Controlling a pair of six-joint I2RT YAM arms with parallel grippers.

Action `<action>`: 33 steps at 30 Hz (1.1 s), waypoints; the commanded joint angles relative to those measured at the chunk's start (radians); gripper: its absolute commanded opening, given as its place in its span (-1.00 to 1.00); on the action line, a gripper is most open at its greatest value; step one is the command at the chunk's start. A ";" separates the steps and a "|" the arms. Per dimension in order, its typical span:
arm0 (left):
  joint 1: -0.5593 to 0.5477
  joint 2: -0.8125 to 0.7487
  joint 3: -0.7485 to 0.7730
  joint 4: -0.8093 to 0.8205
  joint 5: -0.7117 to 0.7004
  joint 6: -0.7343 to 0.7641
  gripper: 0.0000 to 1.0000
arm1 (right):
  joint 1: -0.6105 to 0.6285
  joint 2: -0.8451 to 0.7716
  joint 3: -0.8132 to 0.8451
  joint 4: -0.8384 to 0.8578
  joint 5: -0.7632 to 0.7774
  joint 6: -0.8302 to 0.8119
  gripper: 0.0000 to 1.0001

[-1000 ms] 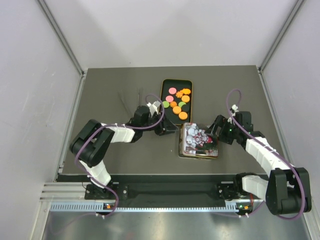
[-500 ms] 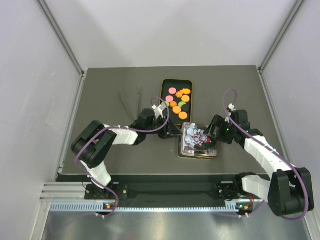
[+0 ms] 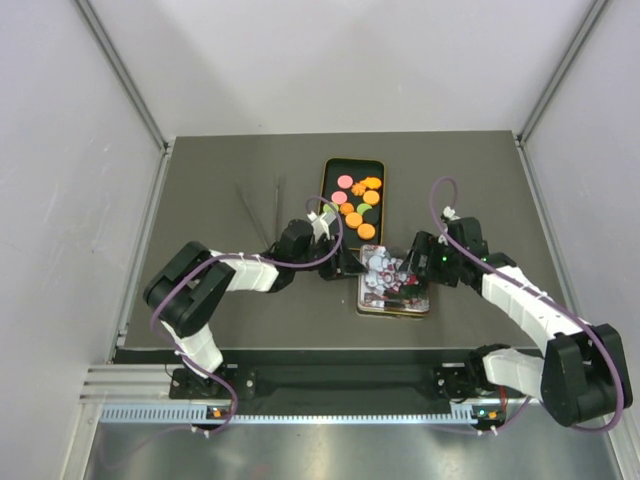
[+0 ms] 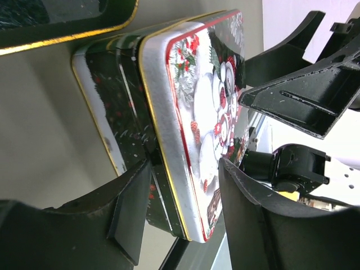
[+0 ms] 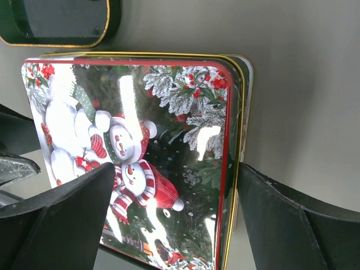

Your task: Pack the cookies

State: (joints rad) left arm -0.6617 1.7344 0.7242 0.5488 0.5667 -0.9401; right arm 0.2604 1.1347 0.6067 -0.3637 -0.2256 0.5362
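The cookies [image 3: 355, 200], orange, pink and green discs, lie in a black gold-rimmed tray [image 3: 326, 175] at the table's centre back. Just in front stands a tin with a snowman lid [image 3: 392, 275]. The lid [image 4: 197, 107] sits askew on the dark tin base [image 4: 121, 107]. My left gripper [image 3: 352, 262] is at the tin's left side, and its open jaws [image 4: 185, 169] straddle the lid's edge with gaps on both sides. My right gripper [image 3: 418, 262] is at the tin's right side, open wide [image 5: 175, 169] across the lid [image 5: 169, 140]. Neither wrist view shows the cookies.
The tray's end [image 5: 62, 22] lies just beyond the tin. Thin dark sticks [image 3: 260, 205] lie on the table to the tray's left. Grey walls close in the table on three sides. The right gripper's fingers [image 4: 298, 95] show beyond the tin in the left wrist view.
Both grippers have closed in on the tin, the left moving right and the right moving left. The lid now sits slightly shifted and tilted.
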 commanded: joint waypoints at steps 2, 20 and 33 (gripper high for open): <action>-0.015 0.010 0.024 0.049 -0.005 0.003 0.12 | 0.040 0.008 0.057 0.016 0.038 0.008 0.77; -0.042 0.051 -0.018 0.057 -0.080 -0.063 -0.08 | 0.088 0.054 0.061 0.002 0.103 -0.019 0.82; -0.079 0.051 -0.057 0.069 -0.136 -0.092 -0.18 | 0.096 0.092 0.110 -0.027 0.163 -0.088 0.90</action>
State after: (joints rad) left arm -0.7128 1.7786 0.6895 0.6353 0.4702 -1.0454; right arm 0.3336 1.2091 0.6685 -0.3943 -0.0891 0.4877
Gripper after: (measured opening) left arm 0.403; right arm 0.943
